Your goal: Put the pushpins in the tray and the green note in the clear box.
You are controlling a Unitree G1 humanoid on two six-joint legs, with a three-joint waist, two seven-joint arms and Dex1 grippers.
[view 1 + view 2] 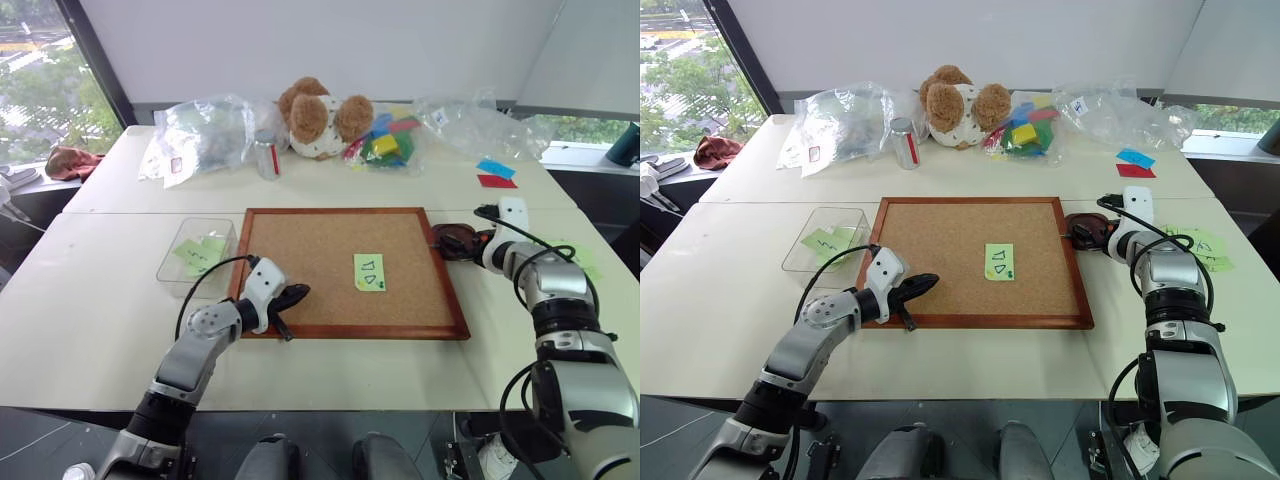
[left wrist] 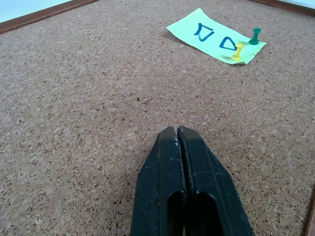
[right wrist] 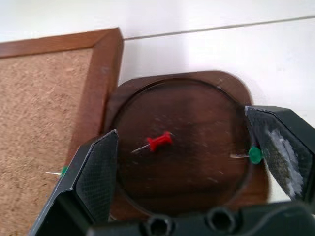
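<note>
**Paper note pinned on cork; pins landing in the dish**

The clear box [image 1: 197, 255] sits left of the corkboard [image 1: 310, 262], on the counter. The left claw [image 2: 183, 147], pressed shut and empty, rests on the cork. The green note [image 1: 369, 272] is thin, limp paper held by two pushpins [image 2: 246, 43]; lift an edge once they are out. The right claw [image 3: 184, 157] gapes wide over the tray [image 3: 179, 150], where a red pin [image 3: 158, 142] and green pin [image 3: 254, 155] lie: tiny, slick, sharp.
</note>
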